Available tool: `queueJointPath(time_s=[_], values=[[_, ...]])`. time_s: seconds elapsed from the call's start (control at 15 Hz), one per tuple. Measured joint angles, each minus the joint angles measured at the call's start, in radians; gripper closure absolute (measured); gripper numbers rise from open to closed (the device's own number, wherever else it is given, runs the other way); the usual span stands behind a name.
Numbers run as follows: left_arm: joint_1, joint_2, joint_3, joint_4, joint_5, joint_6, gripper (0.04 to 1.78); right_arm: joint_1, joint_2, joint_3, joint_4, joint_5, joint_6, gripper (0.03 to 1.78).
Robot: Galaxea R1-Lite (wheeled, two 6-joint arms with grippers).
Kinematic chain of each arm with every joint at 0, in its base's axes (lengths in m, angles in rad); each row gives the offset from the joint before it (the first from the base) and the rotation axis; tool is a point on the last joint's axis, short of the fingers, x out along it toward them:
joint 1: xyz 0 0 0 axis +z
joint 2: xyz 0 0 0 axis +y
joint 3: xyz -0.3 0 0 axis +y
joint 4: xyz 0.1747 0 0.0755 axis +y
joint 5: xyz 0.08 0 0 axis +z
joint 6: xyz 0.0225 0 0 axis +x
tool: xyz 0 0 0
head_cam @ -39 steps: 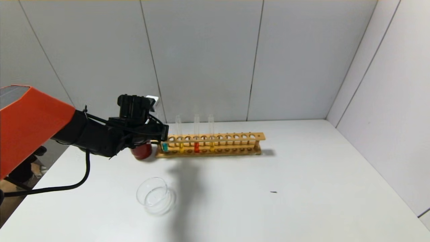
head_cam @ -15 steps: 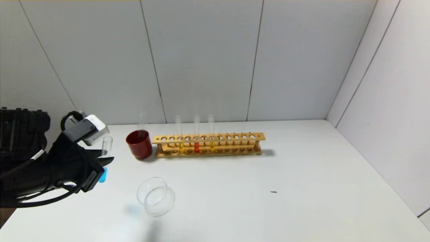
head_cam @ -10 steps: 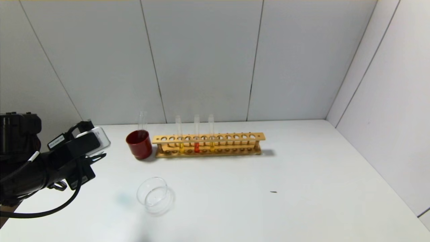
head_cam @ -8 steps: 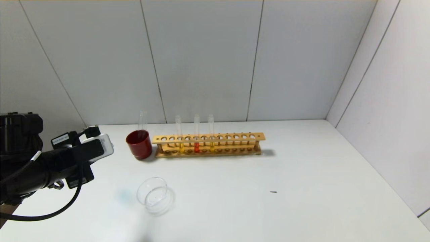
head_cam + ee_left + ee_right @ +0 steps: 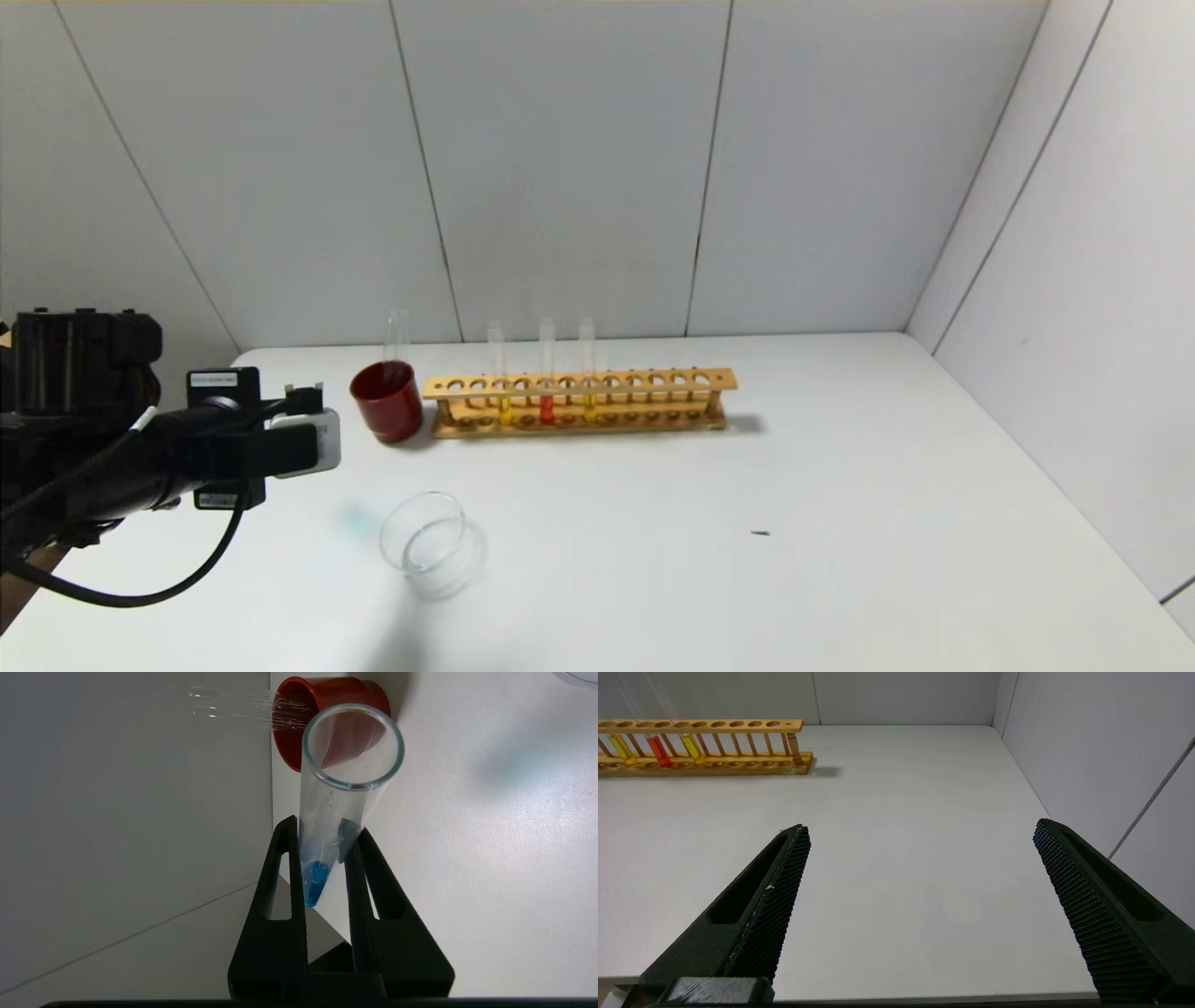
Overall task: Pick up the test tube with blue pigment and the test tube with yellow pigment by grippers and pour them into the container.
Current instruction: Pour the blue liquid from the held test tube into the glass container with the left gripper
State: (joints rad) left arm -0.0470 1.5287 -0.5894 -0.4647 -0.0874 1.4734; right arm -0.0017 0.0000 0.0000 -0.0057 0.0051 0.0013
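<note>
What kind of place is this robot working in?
Probably a mock chemistry lab bench: a wooden test tube rack holding coloured liquids, a clear glass dish on a white table, and plain grey panel walls. The left gripper grips a tube of blue liquid.

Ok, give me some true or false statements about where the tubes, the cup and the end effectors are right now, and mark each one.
1. The left end effector is shut on the test tube with blue pigment. True.
2. The container already holds blue liquid. False: it looks clear.
3. The right end effector holds the test tube with yellow pigment. False: it is open and holds nothing; that tube stands in the wooden rack.
4. A red cup stands beside the rack's left end. True.
</note>
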Motion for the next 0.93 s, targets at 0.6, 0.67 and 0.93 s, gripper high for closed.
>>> queueJointPath(time_s=[0.6, 0.67, 0.93], values=[[-0.016, 0.189, 0.038, -0.254, -0.032, 0.145, 1.52, 0.000, 0.000, 0.000, 0.000, 0.000, 0.000, 0.06], [-0.016, 0.195, 0.048, -0.255, -0.039, 0.163, 1.52, 0.000, 0.000, 0.000, 0.000, 0.000, 0.000, 0.06], [-0.016, 0.225, 0.066, -0.261, -0.053, 0.233, 1.52, 0.000, 0.000, 0.000, 0.000, 0.001, 0.000, 0.06]])
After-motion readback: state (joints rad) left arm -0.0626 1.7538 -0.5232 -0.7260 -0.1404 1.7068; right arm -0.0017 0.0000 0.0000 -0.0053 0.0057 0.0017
